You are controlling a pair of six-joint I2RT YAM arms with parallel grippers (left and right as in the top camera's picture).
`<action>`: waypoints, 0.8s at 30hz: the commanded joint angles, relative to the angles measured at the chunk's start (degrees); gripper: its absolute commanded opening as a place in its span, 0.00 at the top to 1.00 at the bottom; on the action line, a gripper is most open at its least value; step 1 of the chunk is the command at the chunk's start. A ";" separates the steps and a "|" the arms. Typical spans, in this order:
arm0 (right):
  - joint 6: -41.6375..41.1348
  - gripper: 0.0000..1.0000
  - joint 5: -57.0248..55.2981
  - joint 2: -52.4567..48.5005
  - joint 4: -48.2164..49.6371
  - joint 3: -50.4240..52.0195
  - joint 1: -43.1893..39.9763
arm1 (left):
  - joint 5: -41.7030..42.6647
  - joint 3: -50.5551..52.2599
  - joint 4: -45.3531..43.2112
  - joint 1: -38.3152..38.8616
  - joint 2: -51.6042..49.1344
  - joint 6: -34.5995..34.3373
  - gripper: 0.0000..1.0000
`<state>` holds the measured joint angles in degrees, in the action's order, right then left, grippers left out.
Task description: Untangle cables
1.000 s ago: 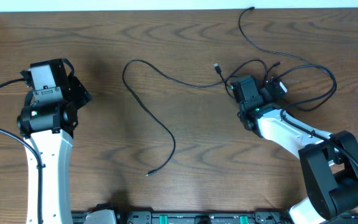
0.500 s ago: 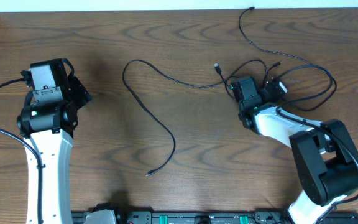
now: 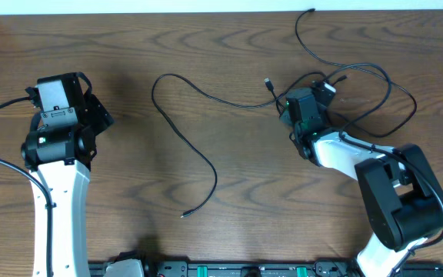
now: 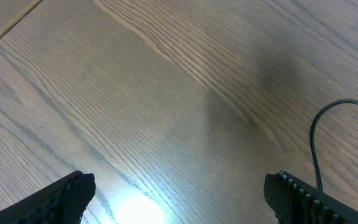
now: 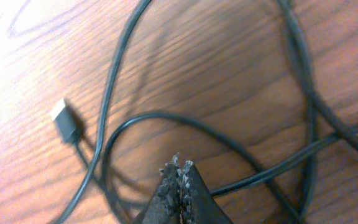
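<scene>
The right gripper [image 5: 180, 177] is pressed together among the black cables [image 5: 112, 74]; whether it pinches one I cannot tell. The left gripper [image 4: 179, 193] hangs spread wide above the worktop [image 4: 166, 93]

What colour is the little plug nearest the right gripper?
Silvery plug on a black cable, clearest in right wrist view.

Overhead looks down; 2 wrist views near cables [image 5: 112, 68].

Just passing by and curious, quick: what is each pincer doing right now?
Left pincer: open, holding nothing.
Right pincer: closed; whether it pinches anything cannot be told.
</scene>
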<state>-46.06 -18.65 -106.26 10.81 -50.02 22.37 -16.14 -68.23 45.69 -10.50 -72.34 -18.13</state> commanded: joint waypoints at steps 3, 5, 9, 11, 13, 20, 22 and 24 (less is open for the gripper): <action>11.17 0.99 2.93 11.08 -3.98 0.07 0.48 | 0.31 -0.46 0.13 -0.31 -0.31 0.46 0.08; 13.70 0.96 2.73 15.39 -7.41 0.07 0.50 | 0.33 -0.46 0.15 -0.31 -0.31 0.46 0.08; 26.12 0.12 2.97 21.53 -16.11 0.07 0.39 | 2.78 -0.46 0.15 -0.31 -0.31 0.50 0.08; 38.18 0.01 5.14 22.64 -21.33 0.09 0.31 | 3.69 -0.46 0.20 -0.31 -0.31 0.50 0.08; 47.65 0.01 7.85 22.60 -26.45 0.09 0.11 | 3.72 -0.46 0.33 -0.31 -0.33 0.50 0.08; 62.64 0.11 12.66 16.24 -29.57 0.15 -2.62 | 3.72 -0.46 0.13 -0.31 -0.33 0.48 0.08; 65.81 0.23 12.59 14.29 -27.06 0.15 -3.30 | 3.69 -0.46 0.15 -0.31 -0.33 0.48 0.08; 66.71 0.24 12.61 12.83 -24.11 0.15 -4.09 | 3.69 -0.46 0.17 -0.31 -0.33 0.48 0.08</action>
<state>12.93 -7.64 -91.94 -15.03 -50.06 19.25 -12.67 -68.23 45.95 -10.50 -72.34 -18.13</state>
